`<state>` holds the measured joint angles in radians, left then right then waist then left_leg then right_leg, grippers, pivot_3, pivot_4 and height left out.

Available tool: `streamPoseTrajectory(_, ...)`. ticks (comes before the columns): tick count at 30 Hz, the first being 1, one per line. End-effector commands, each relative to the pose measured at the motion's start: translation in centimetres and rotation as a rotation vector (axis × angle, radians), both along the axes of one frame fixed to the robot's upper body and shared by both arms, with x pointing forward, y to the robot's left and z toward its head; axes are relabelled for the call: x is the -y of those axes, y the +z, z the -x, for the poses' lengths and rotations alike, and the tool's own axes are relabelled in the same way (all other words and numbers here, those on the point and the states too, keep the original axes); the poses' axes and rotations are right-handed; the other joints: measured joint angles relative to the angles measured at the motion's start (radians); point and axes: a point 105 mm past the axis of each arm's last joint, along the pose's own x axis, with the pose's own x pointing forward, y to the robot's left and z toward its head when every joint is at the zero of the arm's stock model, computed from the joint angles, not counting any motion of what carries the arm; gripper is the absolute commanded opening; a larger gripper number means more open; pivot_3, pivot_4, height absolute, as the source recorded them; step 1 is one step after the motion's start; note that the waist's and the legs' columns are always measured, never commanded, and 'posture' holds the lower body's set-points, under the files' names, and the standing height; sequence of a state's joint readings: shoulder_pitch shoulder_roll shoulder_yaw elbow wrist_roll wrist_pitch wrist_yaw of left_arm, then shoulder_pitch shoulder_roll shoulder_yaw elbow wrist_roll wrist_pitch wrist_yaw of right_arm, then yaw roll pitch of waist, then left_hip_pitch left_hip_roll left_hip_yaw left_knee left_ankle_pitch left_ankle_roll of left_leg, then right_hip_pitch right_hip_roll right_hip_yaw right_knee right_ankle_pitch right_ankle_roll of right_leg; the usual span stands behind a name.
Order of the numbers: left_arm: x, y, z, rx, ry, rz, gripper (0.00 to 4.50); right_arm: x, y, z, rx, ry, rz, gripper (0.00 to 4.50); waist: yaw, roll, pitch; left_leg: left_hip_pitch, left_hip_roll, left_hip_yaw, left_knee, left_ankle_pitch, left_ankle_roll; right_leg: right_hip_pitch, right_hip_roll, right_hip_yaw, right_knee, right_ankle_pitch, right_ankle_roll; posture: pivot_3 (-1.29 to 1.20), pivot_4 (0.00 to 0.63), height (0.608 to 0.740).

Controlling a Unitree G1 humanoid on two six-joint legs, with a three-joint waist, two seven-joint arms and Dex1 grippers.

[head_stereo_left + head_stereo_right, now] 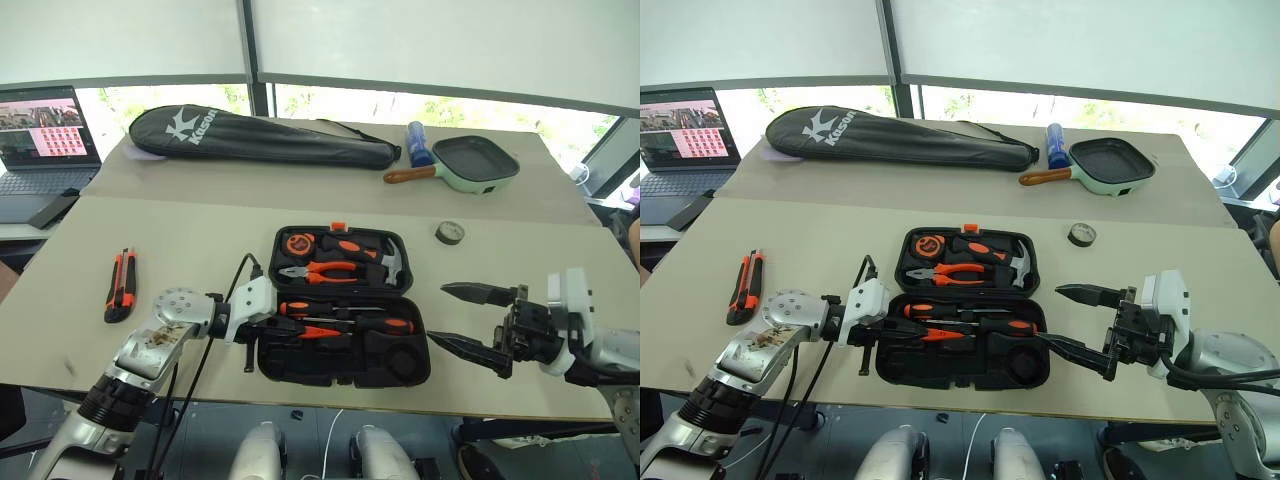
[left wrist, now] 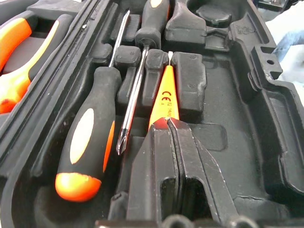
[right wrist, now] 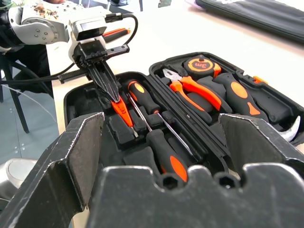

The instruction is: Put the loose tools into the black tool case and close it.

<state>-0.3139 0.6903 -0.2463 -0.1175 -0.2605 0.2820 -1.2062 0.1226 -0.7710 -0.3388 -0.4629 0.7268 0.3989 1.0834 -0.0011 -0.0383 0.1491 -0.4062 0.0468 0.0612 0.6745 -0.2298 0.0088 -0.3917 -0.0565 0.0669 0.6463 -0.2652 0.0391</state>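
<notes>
Left gripper (image 3: 114, 97): you are pinching tester screwdriver (image 2: 165, 97) over its slot in tool case (image 1: 418, 368), jaws clamped. Right gripper (image 1: 470, 320): you are holding it wide, empty. Utility knife (image 1: 120, 284): lying at nine o'clock of case, long axis twelve-to-six, left arm nearer.
</notes>
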Motion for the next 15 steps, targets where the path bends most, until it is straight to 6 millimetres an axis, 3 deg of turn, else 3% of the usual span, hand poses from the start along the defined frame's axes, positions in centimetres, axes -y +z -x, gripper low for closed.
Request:
streamPoseTrajectory(1, -0.9, 1.3, -0.5, -0.006, 0.082, 0.099, 0.05, -0.1, 1.0, -0.1, 0.056, 0.017, -0.009, 4.50, 0.000, 0.000, 0.000, 0.000, 0.000, 0.000, 0.000, 0.000, 0.000, 0.000, 0.000, 0.000, 0.000, 0.000, 0.000, 0.00, 0.150, 0.740)
streamPoseTrajectory(4, -2.5, 4.4, -0.3, 0.040, 0.146, 0.268, 0.05, 0.0, 1.3, -0.1, 0.073, 0.022, -0.025, 4.50, -0.010, -0.001, 0.001, -0.001, 0.002, -0.001, 0.000, 0.000, 0.000, -0.001, 0.000, 0.000, 0.000, 0.000, 0.000, 0.00, 0.150, 0.740)
streamPoseTrajectory(7, -6.3, 5.1, 0.7, 0.072, 0.305, 0.301, 0.75, 0.6, 0.7, 0.0, 0.094, 0.037, 0.010, 4.50, -0.015, -0.001, 0.001, -0.002, 0.003, -0.002, -0.001, 0.000, 0.000, -0.003, 0.000, 0.000, 0.000, 0.000, 0.000, 0.00, 0.150, 0.740)
streamPoseTrajectory(10, -9.8, 4.8, 2.0, 0.105, 0.480, 0.300, 1.83, 0.9, -0.8, 0.7, 0.103, 0.088, 0.086, 4.50, -0.017, -0.001, 0.001, 0.000, 0.002, -0.001, -0.005, 0.000, 0.000, -0.003, -0.001, 0.001, 0.000, 0.000, 0.000, 0.00, 0.150, 0.740)
streamPoseTrajectory(15, -15.5, 3.5, 5.0, 0.139, 0.803, 0.301, 3.62, 1.1, -1.4, 0.6, 0.217, 0.091, 0.065, 4.50, -0.013, -0.001, 0.001, 0.001, 0.002, -0.001, -0.006, 0.000, 0.000, -0.003, -0.003, 0.001, -0.001, 0.000, 0.000, 0.00, 0.150, 0.740)
